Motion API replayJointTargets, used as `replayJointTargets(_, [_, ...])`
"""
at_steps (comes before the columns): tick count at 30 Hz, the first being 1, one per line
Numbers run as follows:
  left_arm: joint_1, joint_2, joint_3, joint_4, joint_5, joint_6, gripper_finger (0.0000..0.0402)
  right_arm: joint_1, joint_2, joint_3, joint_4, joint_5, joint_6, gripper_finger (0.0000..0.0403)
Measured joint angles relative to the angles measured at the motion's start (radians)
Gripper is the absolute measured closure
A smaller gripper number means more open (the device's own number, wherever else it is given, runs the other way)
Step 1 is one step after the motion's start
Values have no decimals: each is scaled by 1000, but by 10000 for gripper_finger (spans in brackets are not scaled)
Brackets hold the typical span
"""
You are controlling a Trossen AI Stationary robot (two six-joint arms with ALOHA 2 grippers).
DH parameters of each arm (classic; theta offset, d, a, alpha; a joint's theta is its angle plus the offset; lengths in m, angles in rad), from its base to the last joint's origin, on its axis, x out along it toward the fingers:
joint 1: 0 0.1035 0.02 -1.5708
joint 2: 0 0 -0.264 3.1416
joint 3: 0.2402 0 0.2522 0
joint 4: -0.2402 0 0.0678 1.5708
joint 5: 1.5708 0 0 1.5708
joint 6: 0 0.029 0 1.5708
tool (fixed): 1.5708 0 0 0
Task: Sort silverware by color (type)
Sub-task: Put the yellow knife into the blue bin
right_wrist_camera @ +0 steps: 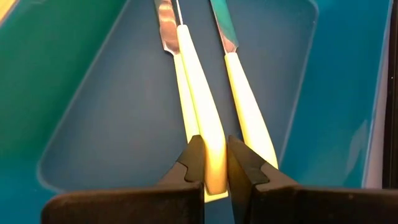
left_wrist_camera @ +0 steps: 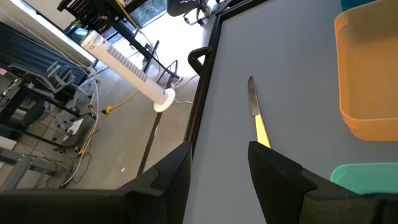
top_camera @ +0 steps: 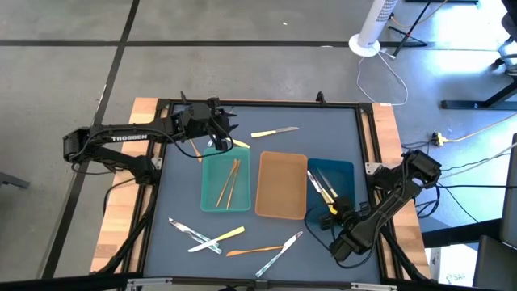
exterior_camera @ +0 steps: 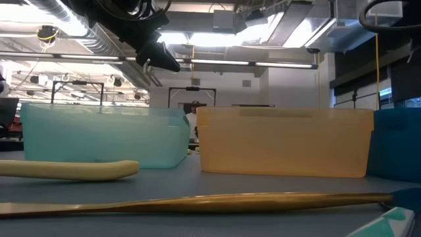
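Looking down, we see the right gripper (right_wrist_camera: 213,163) clamped on a yellow-handled utensil (right_wrist_camera: 200,118) inside the dark-blue tray (top_camera: 342,173); the left gripper (left_wrist_camera: 219,163), jaws apart, hovers seemingly near the teal tray (top_camera: 212,196).

Tan tray (top_camera: 280,185) apparently empty, open from above.

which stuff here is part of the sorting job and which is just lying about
Part of the job:
- gold utensils in the teal tray
- yellow-handled utensils in the blue tray
- loose cutlery near the table's front
- yellow-handled knife
- tan tray
- right tool

Lying about:
- white fan
- floor cables
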Motion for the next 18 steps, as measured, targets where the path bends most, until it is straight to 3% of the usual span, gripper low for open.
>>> replayJointTargets(10, [0,0,0,0,0,0,248,0,0,0,0,-1,-22,375])
replayJointTargets(18, [0,0,0,0,0,0,248,0,0,0,0,-2,-31,307])
